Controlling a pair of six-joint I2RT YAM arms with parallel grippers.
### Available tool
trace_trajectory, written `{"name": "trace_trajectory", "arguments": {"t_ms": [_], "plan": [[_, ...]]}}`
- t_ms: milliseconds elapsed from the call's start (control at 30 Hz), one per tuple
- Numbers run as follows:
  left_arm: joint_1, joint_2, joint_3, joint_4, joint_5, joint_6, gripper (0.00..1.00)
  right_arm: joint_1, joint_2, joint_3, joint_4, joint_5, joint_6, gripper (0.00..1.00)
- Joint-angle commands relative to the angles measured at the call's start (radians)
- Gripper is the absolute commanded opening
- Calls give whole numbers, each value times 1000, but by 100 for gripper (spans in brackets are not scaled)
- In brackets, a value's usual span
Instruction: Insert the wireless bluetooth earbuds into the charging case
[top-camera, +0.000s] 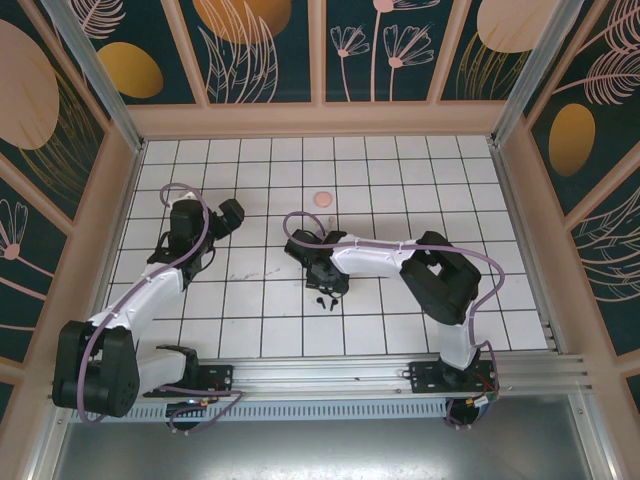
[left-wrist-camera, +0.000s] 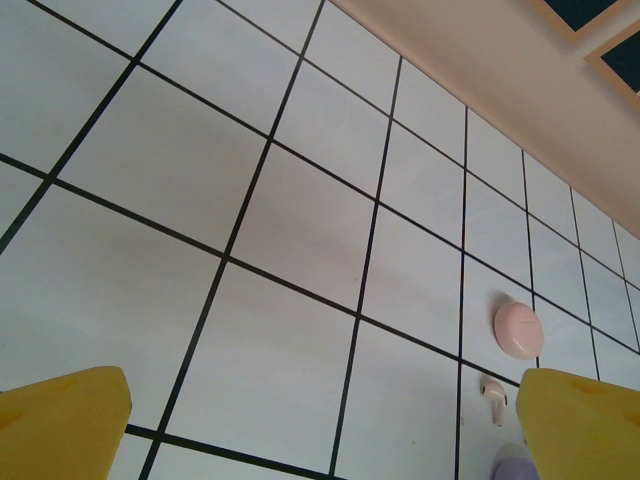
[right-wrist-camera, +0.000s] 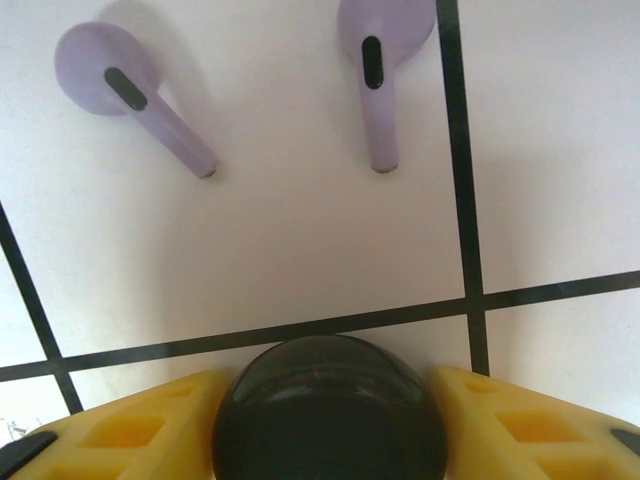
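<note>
The lilac earbuds (right-wrist-camera: 135, 95) lie loose on the white tiled table (right-wrist-camera: 300, 250), just ahead of your right gripper (right-wrist-camera: 326, 390), stems pointing back toward it. One lies clear of the dark tile line; the other lies just beside it. In the overhead view the black earbuds (top-camera: 322, 298) lie on the tile just nearer the bases than that gripper. A pink earbud (left-wrist-camera: 492, 398) lies close to the round pink case (left-wrist-camera: 518, 328), farther out on the table.

Your right gripper's yellow pads sit against both sides of the black case (right-wrist-camera: 328, 425) – it looks pinched, though only low on its dome. Your left gripper (left-wrist-camera: 325, 380) is spread wide with nothing between its fingers.

Watch the grip first: a smooth, rounded shell held near its edge could squirt out if you squeeze harder or lift quickly. Mind the colours too – you hold the black case while facing lilac buds. Any low sweep here could also scatter the black buds.
</note>
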Motion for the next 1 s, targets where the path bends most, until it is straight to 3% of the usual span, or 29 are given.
{"name": "trace_trajectory", "arguments": {"t_ms": [0,300,500,733,967], "plan": [[-8,10,15,16,1,15,98,10,7,-31,27,-11,10,49],[-8,82,174,26,-10,56,99,13,-107,-28,54,33,-26,44],[-7,122,253,65,55,48,98,-14,-187,8,77,53,-76,44],[-11,-6,6,305,221,-91,99,-150,-245,62,153,-13,-163,44],[-73,-112,-191,436,205,-195,99,-259,-199,169,202,-135,-168,44]]}}
